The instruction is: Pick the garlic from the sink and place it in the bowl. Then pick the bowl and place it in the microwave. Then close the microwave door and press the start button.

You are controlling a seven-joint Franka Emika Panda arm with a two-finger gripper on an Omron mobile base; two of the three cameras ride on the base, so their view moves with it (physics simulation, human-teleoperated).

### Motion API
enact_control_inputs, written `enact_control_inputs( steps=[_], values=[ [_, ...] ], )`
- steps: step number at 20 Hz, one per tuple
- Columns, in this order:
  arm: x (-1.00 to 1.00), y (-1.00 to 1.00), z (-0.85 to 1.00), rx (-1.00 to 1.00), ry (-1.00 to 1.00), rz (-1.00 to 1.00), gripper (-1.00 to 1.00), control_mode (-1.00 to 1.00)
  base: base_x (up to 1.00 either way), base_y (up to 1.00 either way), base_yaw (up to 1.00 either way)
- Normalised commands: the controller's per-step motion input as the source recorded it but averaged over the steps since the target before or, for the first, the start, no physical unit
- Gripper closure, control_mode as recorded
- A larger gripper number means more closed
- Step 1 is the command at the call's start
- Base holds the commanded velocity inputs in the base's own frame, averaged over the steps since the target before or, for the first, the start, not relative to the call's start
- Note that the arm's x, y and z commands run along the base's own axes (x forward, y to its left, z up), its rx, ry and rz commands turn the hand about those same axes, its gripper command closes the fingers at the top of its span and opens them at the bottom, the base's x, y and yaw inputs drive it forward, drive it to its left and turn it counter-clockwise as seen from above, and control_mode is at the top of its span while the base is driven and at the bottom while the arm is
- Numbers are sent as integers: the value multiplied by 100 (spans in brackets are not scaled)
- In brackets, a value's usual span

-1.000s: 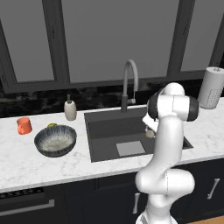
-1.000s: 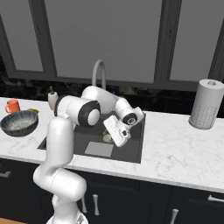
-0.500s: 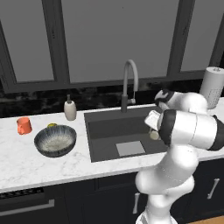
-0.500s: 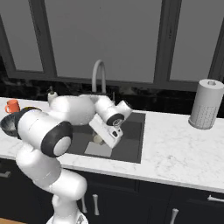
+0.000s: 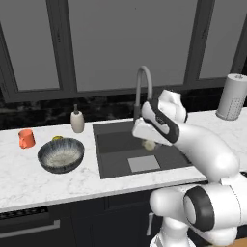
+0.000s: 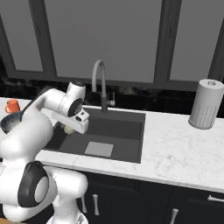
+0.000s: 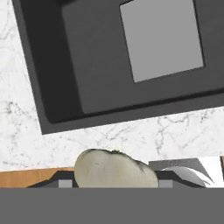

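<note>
My gripper (image 5: 147, 140) is shut on the garlic (image 5: 149, 144), a small pale bulb held above the left part of the dark sink (image 5: 120, 159). In the hand view the garlic (image 7: 111, 165) sits between the fingertips, with the sink's basin (image 7: 87, 78) and its lighter drain plate (image 7: 162, 39) beyond it. The bowl (image 5: 61, 155), ribbed blue-grey with a speckled inside, stands on the counter left of the sink, apart from the gripper. From the right base view the arm hides most of the bowl (image 6: 8, 123). The microwave and its door are out of view.
The curved faucet (image 5: 144, 89) rises just behind the gripper. An orange mug (image 5: 26, 138), a soap dispenser (image 5: 77, 120) and a yellow-green fruit (image 5: 57, 138) stand near the bowl. A paper towel roll (image 5: 232, 96) is at the far right of the marble counter (image 5: 53, 185).
The arm has swung left, carrying the garlic from the sink's right side to over its left part, nearer the bowl. The bowl and the other things have stayed put.
</note>
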Motion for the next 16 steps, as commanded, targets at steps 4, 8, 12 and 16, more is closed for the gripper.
enact_control_inputs(
  steps=[4,8,12,16],
  values=[
    [9,100,74,-19,9,27,100,-100,0,0,0],
    [25,100,44,-20,7,27,100,-100,0,0,0],
    [29,100,0,-17,10,18,100,-100,0,0,0],
    [3,100,5,-7,10,10,100,-100,0,0,0]
  ],
)
